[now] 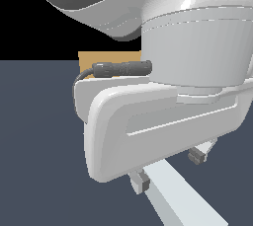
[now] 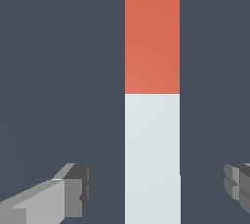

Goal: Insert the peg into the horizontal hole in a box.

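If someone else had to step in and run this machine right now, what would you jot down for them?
Gripper: open, with a finger on either side of the peg and clear gaps between; nothing is held.
Peg: lying flat on the dark floor, gripper over its pale part, red end ahead.
Box: only a tan corner shows behind the arm in the exterior view; its hole is hidden.
Done: gripper lined up over the peg.
Left: close on the peg, lift it, carry it to the box, find the hole and slide the peg in.

Peg [image 2: 152,120] flat on floor [image 2: 58,71], between spread pincer [image 2: 156,189] fingers; box [image 1: 106,57] behind arm.
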`<action>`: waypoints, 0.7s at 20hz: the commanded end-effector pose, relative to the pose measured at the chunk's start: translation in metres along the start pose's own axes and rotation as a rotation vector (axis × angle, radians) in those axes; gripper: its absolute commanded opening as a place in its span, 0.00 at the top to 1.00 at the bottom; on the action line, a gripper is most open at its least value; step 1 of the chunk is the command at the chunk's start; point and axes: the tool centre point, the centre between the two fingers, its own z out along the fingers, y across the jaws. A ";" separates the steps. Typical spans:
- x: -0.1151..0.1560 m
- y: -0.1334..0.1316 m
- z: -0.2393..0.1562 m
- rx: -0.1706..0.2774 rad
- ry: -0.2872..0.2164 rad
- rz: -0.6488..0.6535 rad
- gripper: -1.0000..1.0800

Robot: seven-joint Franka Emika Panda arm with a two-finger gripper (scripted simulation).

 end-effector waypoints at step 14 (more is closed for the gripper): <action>0.000 0.001 0.047 0.001 0.001 -0.003 0.04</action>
